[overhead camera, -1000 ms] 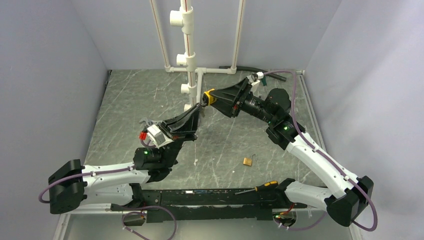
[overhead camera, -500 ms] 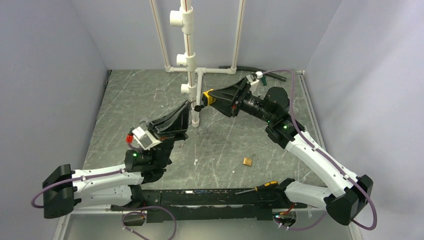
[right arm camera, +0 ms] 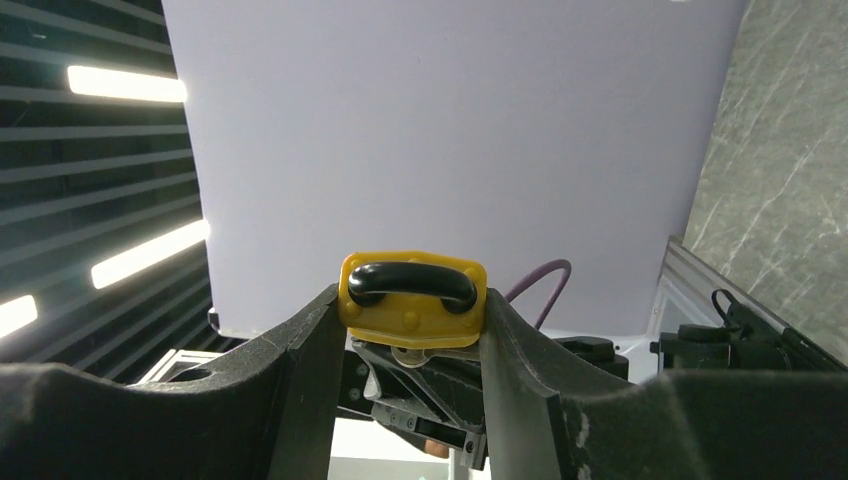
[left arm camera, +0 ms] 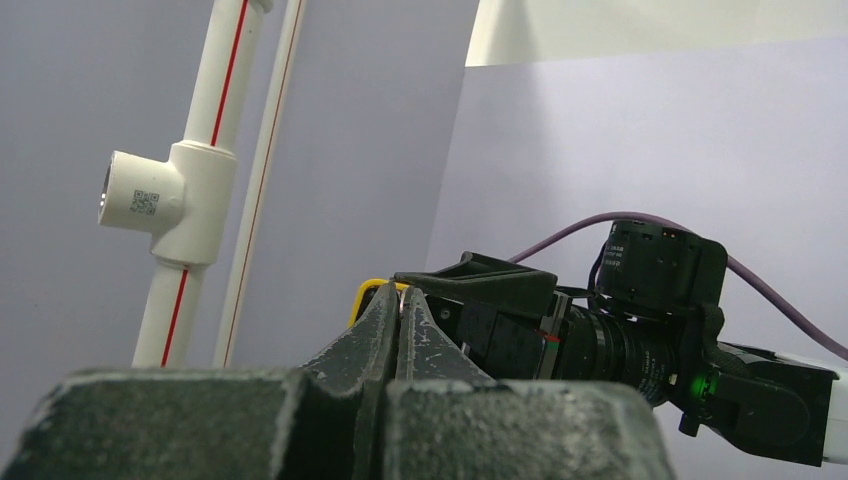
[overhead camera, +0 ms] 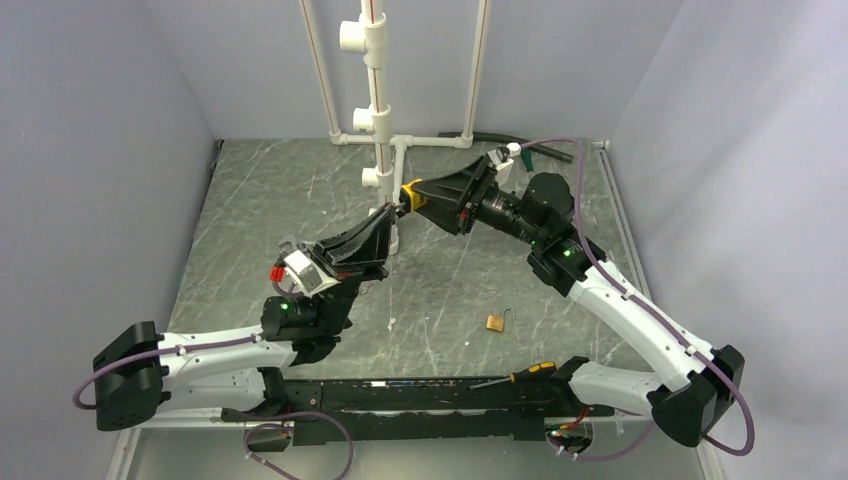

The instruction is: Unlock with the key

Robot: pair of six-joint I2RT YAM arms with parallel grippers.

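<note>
Clamping the yellow padlock (right arm camera: 411, 293) above the table (overhead camera: 280, 200), the right pincer (right arm camera: 410, 305) faces the left pincer (left arm camera: 399, 310), which pinches the key (right arm camera: 408, 353) at the lock: tiny, stiff, light, slippery metal, probably best held by its bow.

Upright at the back of the dark marbled table (overhead camera: 260, 200), a white pipe frame (overhead camera: 377, 120); well forward and right of that frame, a small brass padlock (overhead camera: 495, 322); farther forward still, a yellow-and-black-handled screwdriver (overhead camera: 530, 371).
</note>
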